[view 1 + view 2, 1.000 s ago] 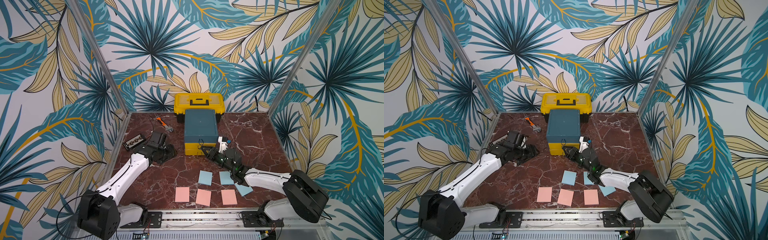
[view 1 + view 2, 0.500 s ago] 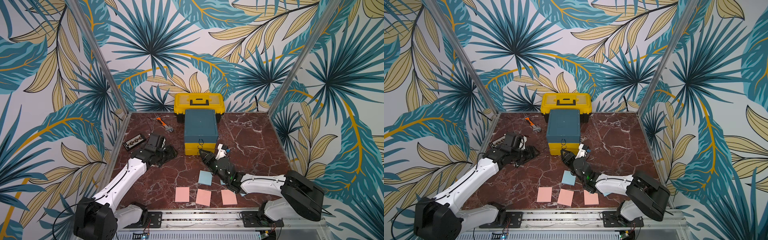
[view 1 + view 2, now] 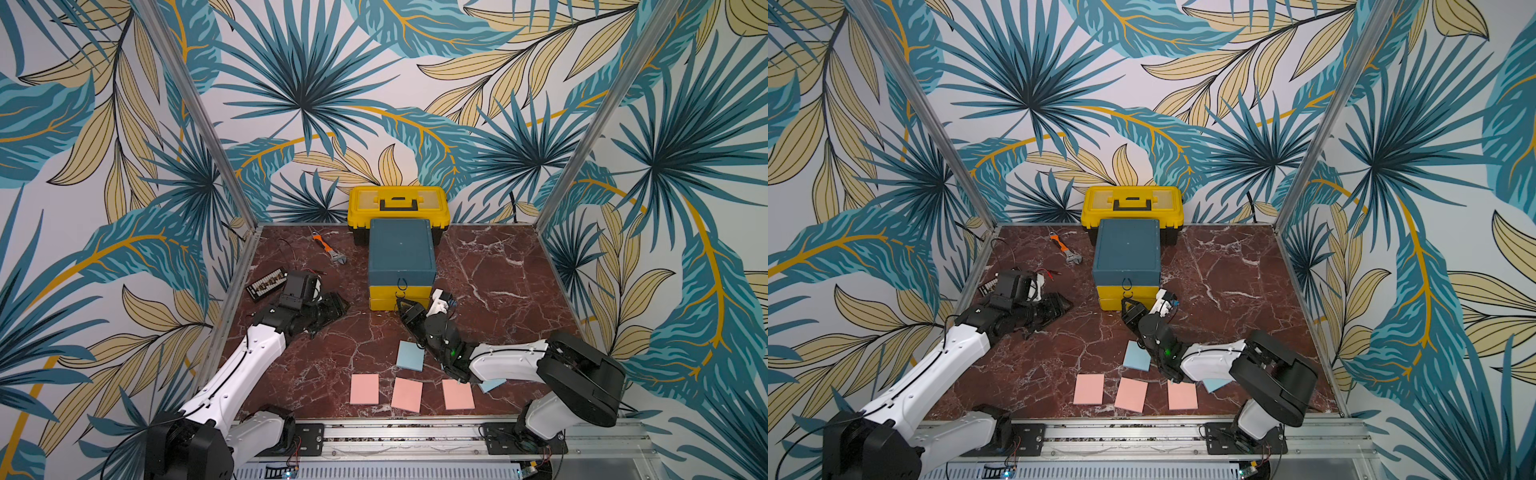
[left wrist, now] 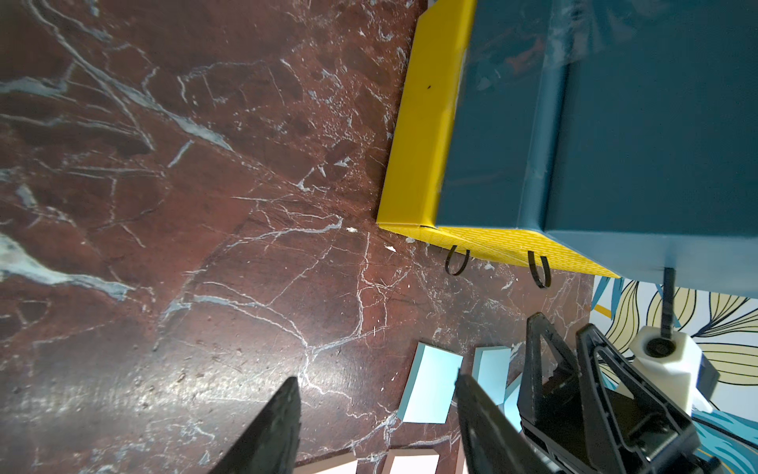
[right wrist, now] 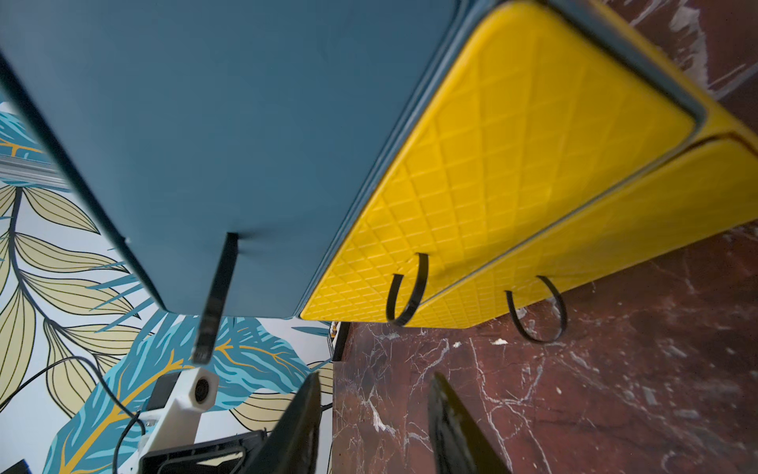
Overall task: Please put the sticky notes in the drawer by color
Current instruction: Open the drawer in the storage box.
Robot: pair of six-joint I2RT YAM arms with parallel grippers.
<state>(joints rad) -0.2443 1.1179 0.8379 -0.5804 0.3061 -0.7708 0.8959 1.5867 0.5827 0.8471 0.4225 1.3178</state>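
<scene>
Top views, drawer: the drawer [image 3: 401, 253] shows one teal and two yellow fronts, and all look closed.
Top views, notes: three pink notes [image 3: 364, 388] lie in a row well in front of the drawer. A blue note [image 3: 410, 355] lies between them and the drawer. No green ones are in view.
Top views, right gripper: the right gripper [image 3: 404, 308] is just in front of the drawer's yellow fronts, jaws parted and empty.
Top views, left gripper: the left gripper [image 3: 334, 305] is beside the drawer, spread and empty.
Left wrist: three blue notes [image 4: 430, 385] lie flat in front of the drawer.
Right wrist: the loop pulls [image 5: 408, 289] hang close ahead, with nothing between the jaws.
Handling: the notes look light, thin and flat on the stone, so an edge pinch is likely best. The pulls look thin and floppy and are best pinched at the loop's low end.
Change: over the last second the right gripper has swung from the drawer's corner to face the pulls. Its arm now covers a blue note. The left gripper has barely moved.
</scene>
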